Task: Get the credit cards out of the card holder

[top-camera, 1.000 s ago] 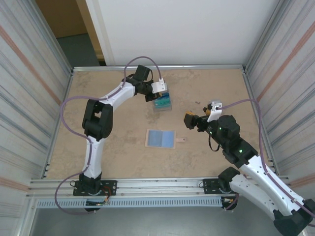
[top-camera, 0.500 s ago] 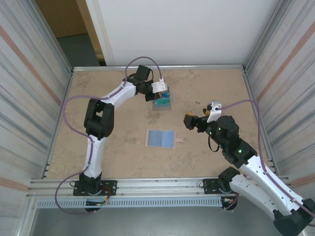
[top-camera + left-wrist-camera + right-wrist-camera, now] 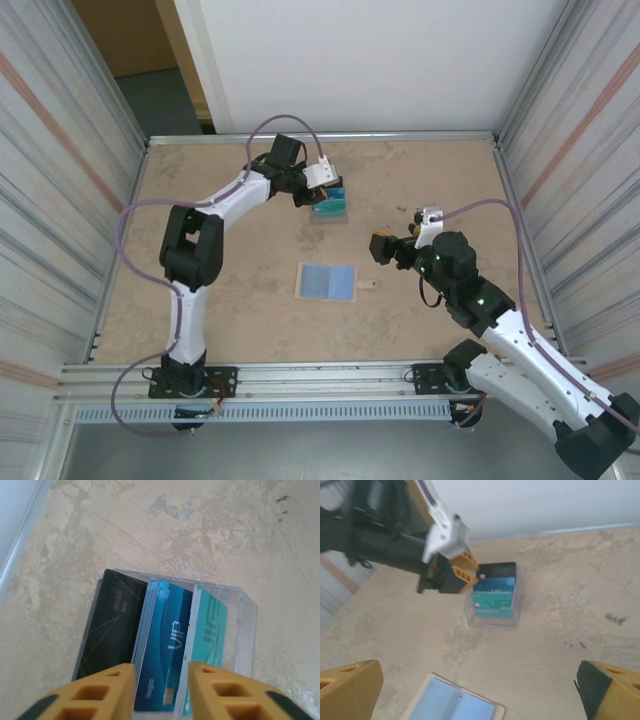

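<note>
Three stacks of credit cards (image 3: 167, 645), black, blue and teal, lie in the clear tray (image 3: 247, 625) under the left gripper (image 3: 159, 672), whose fingers are parted over the blue stack and pinch nothing. It should probably open wider and rise straight up, so that no pad drags a card out. The card holder (image 3: 327, 281) lies unfolded, pale blue side up, near the wide-open right gripper (image 3: 383, 245).

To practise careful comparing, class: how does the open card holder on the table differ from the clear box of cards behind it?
The card holder lies flat and unfolded, pale blue and opaque; the clear box is see-through with raised walls. The card holder lies mid-table on its own; the clear box sits farther back, by the left fingers. Both are rectangular and rest on the table.
</note>
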